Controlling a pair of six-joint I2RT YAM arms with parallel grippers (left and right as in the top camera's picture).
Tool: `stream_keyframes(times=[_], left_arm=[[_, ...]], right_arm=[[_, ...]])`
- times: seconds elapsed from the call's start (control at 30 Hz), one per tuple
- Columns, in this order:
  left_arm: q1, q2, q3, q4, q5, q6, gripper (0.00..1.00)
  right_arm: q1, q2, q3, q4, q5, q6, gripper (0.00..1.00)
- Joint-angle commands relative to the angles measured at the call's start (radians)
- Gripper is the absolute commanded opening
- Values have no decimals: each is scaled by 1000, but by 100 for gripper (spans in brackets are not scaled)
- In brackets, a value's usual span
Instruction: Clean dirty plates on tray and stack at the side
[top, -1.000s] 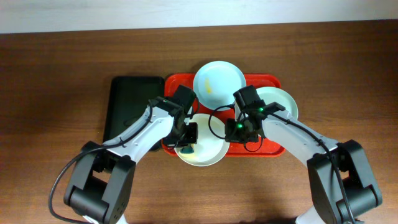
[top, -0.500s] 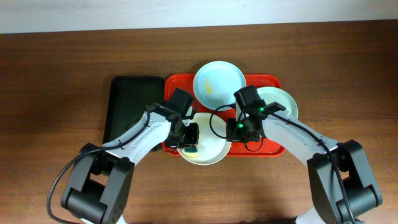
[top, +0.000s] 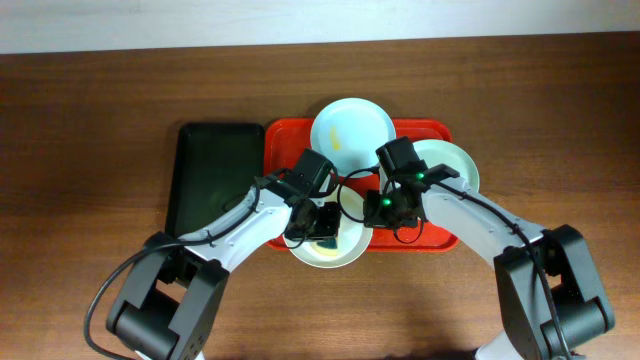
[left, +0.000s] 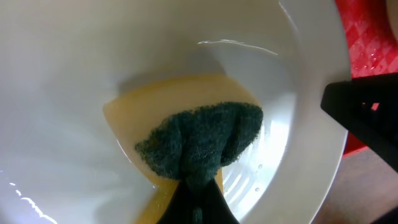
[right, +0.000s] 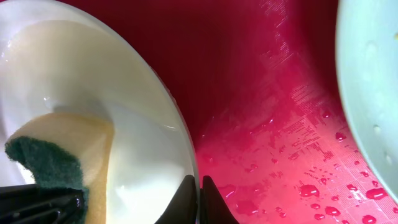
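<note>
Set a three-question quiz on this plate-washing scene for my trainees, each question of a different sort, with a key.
1. Fill in: the pale blue plate bears a ____ smear.
2. True or false: the left hand presses a sponge into the white plate.
3. What does the right hand pinch? A the sponge; B the white plate's rim; C the pale blue plate.
Key: 1 yellowish; 2 true; 3 B.

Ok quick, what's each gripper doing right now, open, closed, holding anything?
Left gripper: shut on the sponge.
Right gripper: shut on the rim of the white plate.
</note>
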Motion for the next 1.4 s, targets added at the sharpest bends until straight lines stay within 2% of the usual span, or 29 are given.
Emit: stream_keyframes(times=[0.0,0.07,0.2,0.37,0.53,0.67,1.0,1.1,1.23,1.37], left_arm=[[-18,39,-21,62,87,-14,0],[-18,38,-20,111,124,-10,0],[-2,10,1,146,103,-5,0],[53,-64,37,45,-90,39,0],[80,-133,38,-49,-178,65,0],[77,-122,27,-88,-215,65,0],[74,24,11,-61,-259,37,0],[74,74,11,-62,-224,38,0],[72,68,33,-45,71,98,0],[84,41,122,-45,179,122,0]], right_arm=[[7,13,-5,3,-33,2,4],[7,13,-5,3,-33,2,4],[7,13,-5,3,-33,2,4],[7,13,-5,3,-33,2,4],[7,13,-5,3,-33,2,4],[7,13,-5,3,-33,2,4],[7,13,-5,3,-33,2,4],[7,13,-5,3,-33,2,4],[7,13,-5,3,-33,2,4],[7,13,-5,3,-33,2,4]])
